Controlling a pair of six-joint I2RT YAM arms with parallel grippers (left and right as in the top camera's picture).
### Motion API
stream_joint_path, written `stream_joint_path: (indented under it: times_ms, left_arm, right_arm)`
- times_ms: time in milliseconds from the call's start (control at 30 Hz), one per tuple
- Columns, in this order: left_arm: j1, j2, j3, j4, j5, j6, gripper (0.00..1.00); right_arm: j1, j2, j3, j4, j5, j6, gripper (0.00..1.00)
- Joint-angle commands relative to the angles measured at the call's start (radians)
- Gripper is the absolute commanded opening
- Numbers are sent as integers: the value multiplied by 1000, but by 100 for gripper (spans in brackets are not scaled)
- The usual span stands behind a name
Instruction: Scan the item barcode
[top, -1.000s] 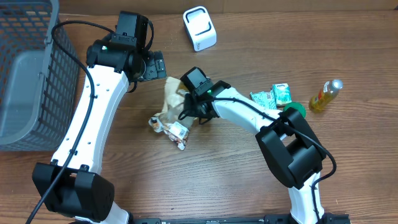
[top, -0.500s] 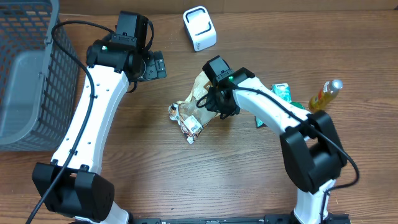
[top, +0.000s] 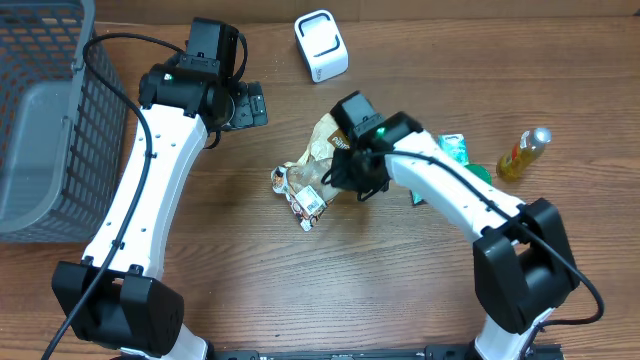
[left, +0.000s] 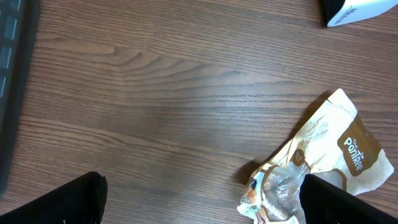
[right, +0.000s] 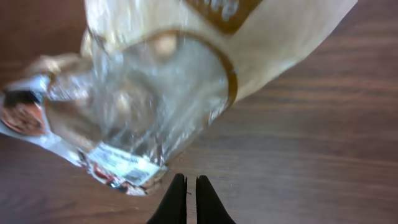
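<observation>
The item, a tan and clear snack bag (top: 318, 165), lies on the table in the middle, its white barcode label (top: 312, 203) at its near end. My right gripper (top: 346, 180) hovers over the bag's right edge. In the right wrist view its fingers (right: 187, 198) are shut with nothing between them, just beside the bag (right: 161, 81) and its label (right: 121, 163). The white scanner (top: 321, 45) stands at the back. My left gripper (top: 252, 105) is open above bare wood, left of the bag (left: 323, 155), with the scanner's corner (left: 357, 9) in view.
A grey wire basket (top: 40, 120) fills the far left. Green packets (top: 452, 150) and a yellow bottle (top: 524, 153) lie to the right, behind my right arm.
The bag has moved right and back towards the scanner with my right gripper, then stopped. The right jaws have closed off the bag. My left arm has not moved.
</observation>
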Motion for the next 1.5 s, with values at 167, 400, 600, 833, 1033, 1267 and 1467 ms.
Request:
stream_joint_path:
  times_ms: [167, 400, 600, 833, 1033, 1267, 1467]
  left_arm:
    - [-5, -12, 17, 0, -9, 15, 100]
    - [-5, -12, 17, 0, -9, 15, 100]
    - [-5, -12, 17, 0, -9, 15, 100]
    - [-5, -12, 17, 0, -10, 15, 100]
    - [-5, -12, 17, 0, -9, 15, 100]
    - [-5, -12, 17, 0, -10, 15, 100]
    - [-5, -12, 17, 0, -9, 15, 100]
  right_arm:
    - [112, -9, -160, 135, -16, 170, 4]
    - [222, -3, -251, 430, -24, 237, 4]
    - [272, -4, -237, 594, -26, 125, 11]
    - [148, -90, -125, 431, -26, -141, 34]
    - [-64, -108, -98, 383, -31, -292, 41]
    - [-204, -58, -98, 406, -177, -568, 67]
    - [-227, 18, -98, 452, -193, -668, 84]
